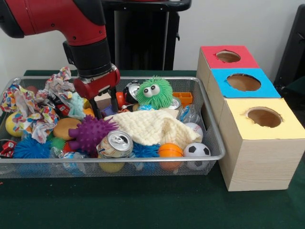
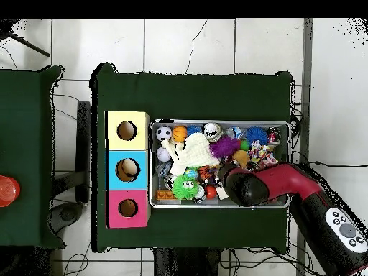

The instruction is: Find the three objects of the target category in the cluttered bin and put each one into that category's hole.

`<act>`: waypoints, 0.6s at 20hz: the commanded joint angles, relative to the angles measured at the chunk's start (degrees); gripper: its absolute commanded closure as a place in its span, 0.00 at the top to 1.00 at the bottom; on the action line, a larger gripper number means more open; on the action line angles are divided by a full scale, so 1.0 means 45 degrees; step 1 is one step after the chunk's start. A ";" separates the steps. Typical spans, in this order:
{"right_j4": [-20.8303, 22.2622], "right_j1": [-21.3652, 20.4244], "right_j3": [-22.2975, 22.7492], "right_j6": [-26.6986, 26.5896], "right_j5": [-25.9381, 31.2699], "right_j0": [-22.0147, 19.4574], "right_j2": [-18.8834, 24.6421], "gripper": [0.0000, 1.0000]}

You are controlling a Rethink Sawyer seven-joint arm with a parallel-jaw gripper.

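Observation:
The wire mesh bin (image 1: 143, 159) sits at the left of the green table, full of toys; it also shows in the overhead view (image 2: 215, 122). My gripper (image 1: 104, 101) reaches down into the bin's far middle, among clutter next to a dark can (image 1: 132, 90) and a green fuzzy toy with eyes (image 1: 155, 92). A pale block shows at its tip; whether it is held is unclear. In the overhead view my arm (image 2: 248, 185) hides the gripper. The red-surround hole (image 1: 228, 56) is on the farthest box, and also shows in the overhead view (image 2: 128, 208).
The bin holds a cream cloth (image 1: 152, 126), a purple spiky ball (image 1: 90, 133), a soda can (image 1: 116, 143), an orange ball (image 1: 170, 150), a soccer ball (image 1: 197, 150), a blue spiky ball (image 1: 31, 148) and patterned cloth (image 1: 28, 109). Blue (image 1: 243, 82) and yellow (image 1: 264, 117) holes are nearer.

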State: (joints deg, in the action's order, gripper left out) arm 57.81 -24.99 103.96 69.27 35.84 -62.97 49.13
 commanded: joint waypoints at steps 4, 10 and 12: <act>0.0814 -0.0245 0.1376 0.0242 -0.0570 -0.0082 -0.2321 1.00; 0.0529 -0.0575 0.1553 0.0349 -0.0896 0.0265 -0.2793 1.00; 0.0448 -0.0517 0.1626 0.0457 -0.1013 0.0380 -0.3036 1.00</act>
State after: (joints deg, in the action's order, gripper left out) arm 57.40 -27.62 107.69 69.27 25.34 -61.83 44.57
